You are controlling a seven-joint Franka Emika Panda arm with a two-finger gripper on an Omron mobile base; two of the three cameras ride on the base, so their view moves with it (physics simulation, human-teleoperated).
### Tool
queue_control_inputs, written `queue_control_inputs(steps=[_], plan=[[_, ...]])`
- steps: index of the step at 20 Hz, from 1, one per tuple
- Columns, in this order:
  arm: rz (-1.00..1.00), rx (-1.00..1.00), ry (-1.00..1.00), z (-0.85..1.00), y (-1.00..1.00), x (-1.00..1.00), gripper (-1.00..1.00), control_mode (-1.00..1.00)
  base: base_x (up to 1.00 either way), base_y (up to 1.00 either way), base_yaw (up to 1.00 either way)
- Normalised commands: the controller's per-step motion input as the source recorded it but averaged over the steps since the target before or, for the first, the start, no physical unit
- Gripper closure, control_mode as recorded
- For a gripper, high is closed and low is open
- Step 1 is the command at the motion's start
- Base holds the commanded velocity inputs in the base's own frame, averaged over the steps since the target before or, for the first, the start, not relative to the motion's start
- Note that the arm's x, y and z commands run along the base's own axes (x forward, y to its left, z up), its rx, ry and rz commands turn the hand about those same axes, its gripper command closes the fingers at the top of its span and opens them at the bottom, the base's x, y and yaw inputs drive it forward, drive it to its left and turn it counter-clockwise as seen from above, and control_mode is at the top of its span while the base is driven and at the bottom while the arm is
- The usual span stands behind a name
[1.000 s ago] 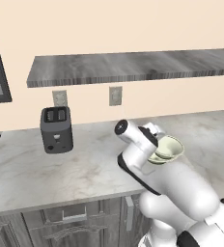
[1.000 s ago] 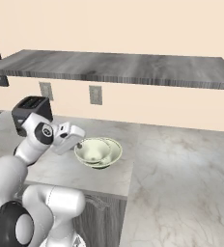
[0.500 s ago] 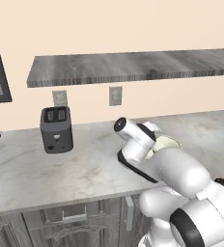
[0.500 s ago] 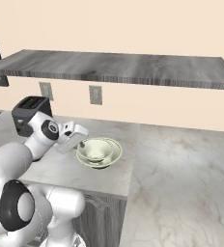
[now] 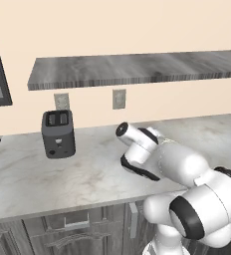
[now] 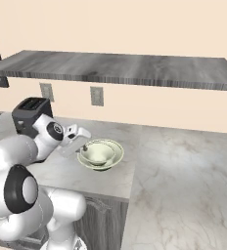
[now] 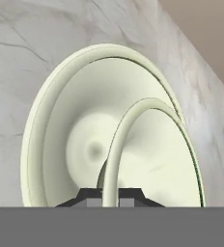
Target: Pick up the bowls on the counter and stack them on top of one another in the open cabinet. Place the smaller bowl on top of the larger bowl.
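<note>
Two bowls sit on the pale marbled desk (image 6: 184,161), nested: the smaller bowl (image 6: 97,151) lies inside the larger bowl (image 6: 114,157), near the desk's front edge. One claw (image 6: 86,144) is clamped shut on the smaller bowl's rim; in the hand view that rim (image 7: 115,159) runs between the two dark fingertips (image 7: 91,197). One dark grey open cabinet (image 6: 120,68) spans the wall above. One black toaster (image 5: 58,133) stands on the desk below two wall outlets (image 5: 119,98).
</note>
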Motion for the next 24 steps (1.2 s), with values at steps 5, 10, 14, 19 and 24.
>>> queue_control_inputs(steps=[5, 10, 14, 19, 24], plan=[[0.0, 0.0, 0.02, -0.19, 0.0, 0.14, 1.0, -1.0, 0.0, 0.0, 0.0], [0.0, 0.0, 0.01, -0.18, -0.01, 0.14, 1.0, -1.0, 0.0, 0.0, 0.0], [0.0, 0.0, 0.0, -0.02, -0.01, 0.06, 1.0, -1.0, 0.0, 0.0, 0.0], [0.0, 0.0, 0.0, 0.0, 0.0, 0.0, 1.0, -1.0, 0.0, 0.0, 0.0], [0.0, 0.0, 0.0, 0.0, -0.01, 0.0, -1.0, -1.0, 0.0, 0.0, 0.0]])
